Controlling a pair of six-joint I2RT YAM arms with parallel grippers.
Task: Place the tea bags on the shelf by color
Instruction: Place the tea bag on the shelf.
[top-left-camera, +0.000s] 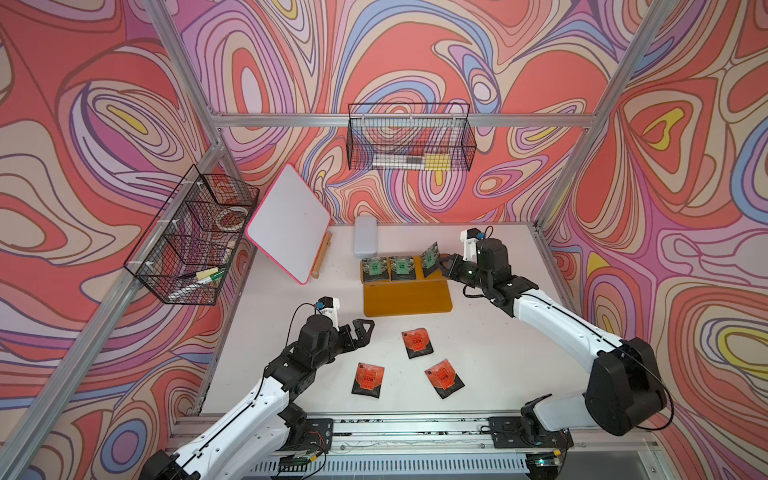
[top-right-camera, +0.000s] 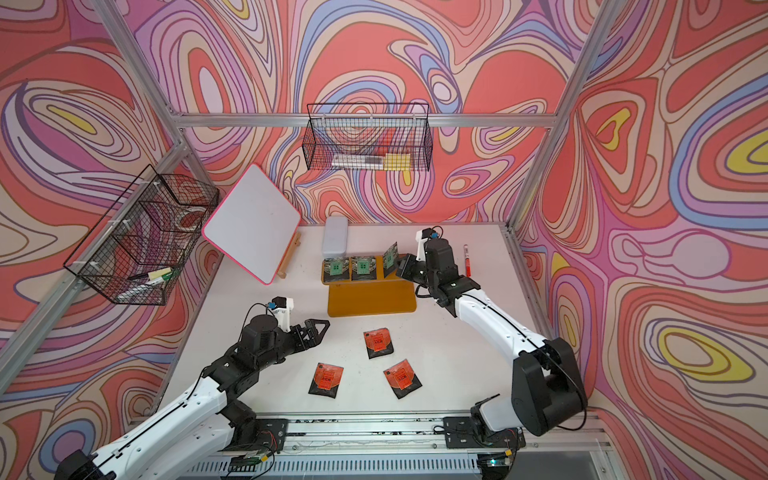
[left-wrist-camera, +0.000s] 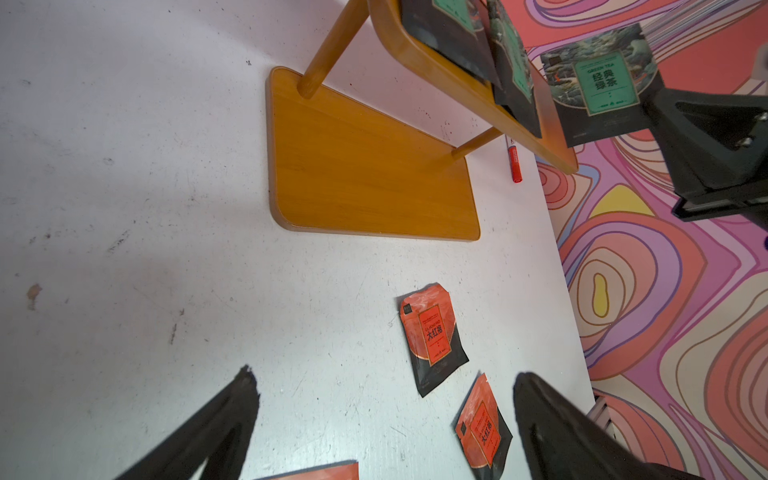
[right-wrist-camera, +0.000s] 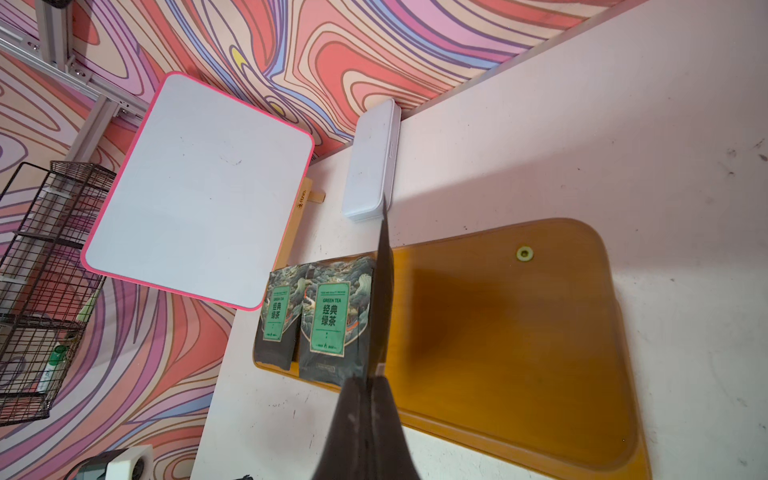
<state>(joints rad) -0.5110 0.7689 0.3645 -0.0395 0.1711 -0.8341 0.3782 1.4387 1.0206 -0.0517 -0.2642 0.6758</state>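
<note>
Table (top-left-camera: 498, 353): 3 orange sachets (top-left-camera: 417, 343) (top-left-camera: 368, 380) (top-left-camera: 444, 378); shelf (top-left-camera: 407, 301): 2 green sachets (top-left-camera: 374, 268) (top-left-camera: 400, 267)

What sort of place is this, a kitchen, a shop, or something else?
Most likely a robotics lab test cell: a left arm and right arm mounted on a rail at the table edge, an aluminium frame around it, and printed swirl backdrop walls.

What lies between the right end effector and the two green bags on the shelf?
The third green bag, held upright by the right end effector; both top views show it.
</note>
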